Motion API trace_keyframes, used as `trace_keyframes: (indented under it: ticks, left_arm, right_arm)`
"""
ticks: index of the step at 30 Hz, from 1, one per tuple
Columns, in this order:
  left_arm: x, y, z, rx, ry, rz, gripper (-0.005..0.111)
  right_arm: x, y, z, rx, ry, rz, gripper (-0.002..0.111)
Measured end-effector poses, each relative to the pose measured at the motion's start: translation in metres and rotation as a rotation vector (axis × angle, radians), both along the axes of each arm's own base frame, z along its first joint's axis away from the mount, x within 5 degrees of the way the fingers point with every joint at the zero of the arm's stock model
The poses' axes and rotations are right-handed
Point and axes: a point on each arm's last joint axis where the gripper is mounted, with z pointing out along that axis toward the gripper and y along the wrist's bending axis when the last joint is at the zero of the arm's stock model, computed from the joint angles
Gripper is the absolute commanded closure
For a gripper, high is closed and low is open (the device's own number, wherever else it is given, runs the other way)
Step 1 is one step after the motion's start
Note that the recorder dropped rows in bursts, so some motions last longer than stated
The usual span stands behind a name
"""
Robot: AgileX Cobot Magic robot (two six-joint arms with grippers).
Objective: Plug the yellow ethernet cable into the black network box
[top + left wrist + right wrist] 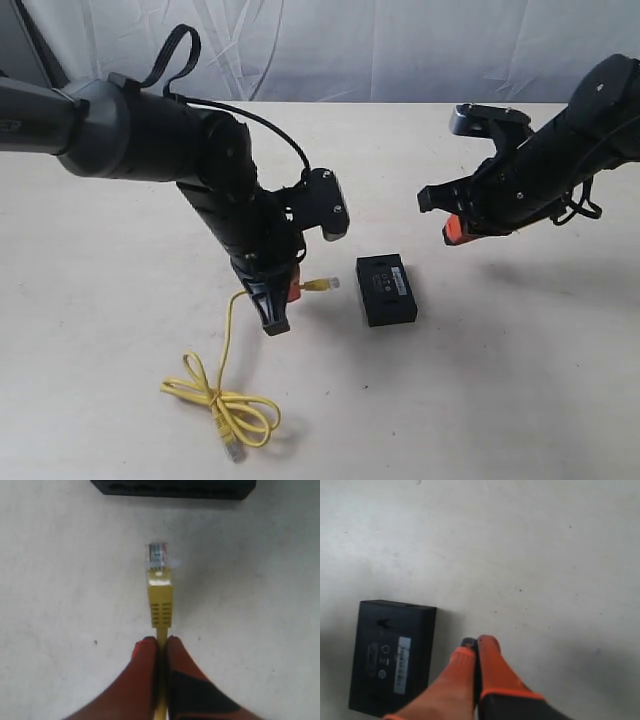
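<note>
Coiled loosely at the near edge of the desk (90, 300), the yellow ethernet cable (222, 405) runs up to my left gripper (160, 642), which is clamped on the cord just behind the plug. That clear plug (158, 556) points at the black network box (386, 288), near it but not touching. My right gripper (472, 647) hangs above the desk beside the box, fingers pressed together on nothing.
</note>
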Motion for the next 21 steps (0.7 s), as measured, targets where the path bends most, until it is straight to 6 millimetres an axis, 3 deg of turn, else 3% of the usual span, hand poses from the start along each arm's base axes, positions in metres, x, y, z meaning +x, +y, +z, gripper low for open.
trace_keyframes:
  ticks: [4,11,21]
  left_arm:
    - [0.005,0.003,-0.011,-0.020,0.029,0.033,0.107]
    - [0.013,0.004,-0.010,-0.037,-0.035,0.024,0.107]
    - [0.014,0.003,-0.010,-0.052,-0.047,0.019,0.107]
  right_arm:
    - [-0.001,0.004,-0.001,-0.027,-0.007,0.013,0.109]
    - [-0.003,0.013,-0.001,-0.034,-0.017,0.035,0.109]
    - [-0.005,0.025,-0.027,-0.045,0.050,0.057,0.109]
